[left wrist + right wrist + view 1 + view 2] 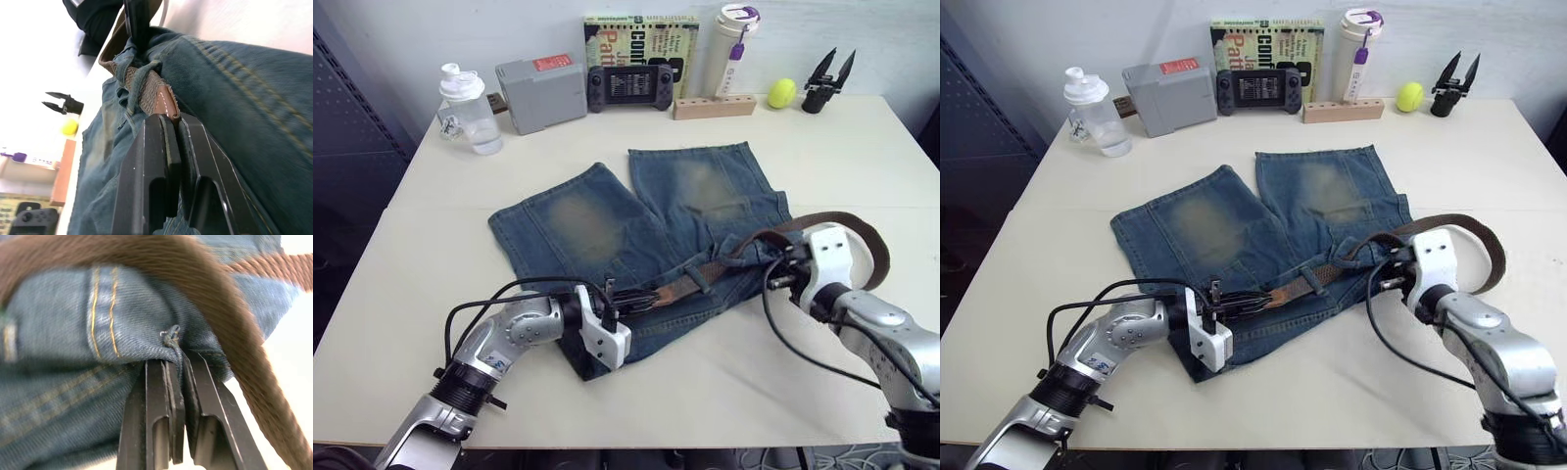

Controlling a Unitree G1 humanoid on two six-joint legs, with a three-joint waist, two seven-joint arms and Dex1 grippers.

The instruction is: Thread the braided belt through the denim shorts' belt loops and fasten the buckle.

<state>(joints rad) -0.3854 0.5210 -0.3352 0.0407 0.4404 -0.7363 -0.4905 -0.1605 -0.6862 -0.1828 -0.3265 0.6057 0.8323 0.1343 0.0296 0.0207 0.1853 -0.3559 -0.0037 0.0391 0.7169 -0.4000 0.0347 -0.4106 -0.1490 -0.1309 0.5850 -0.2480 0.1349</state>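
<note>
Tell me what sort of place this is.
Probably a lab or office test bench, not a home: a plain cream table against a bare wall, with a spare black two-fingered gripper standing by a yellow ball and a black handheld game console.

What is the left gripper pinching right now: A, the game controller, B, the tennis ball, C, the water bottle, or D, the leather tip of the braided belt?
D: in the left wrist view the left gripper has its fingers shut on the smooth brown tip of the braided belt, which has passed under a belt loop on the denim shorts.
</note>
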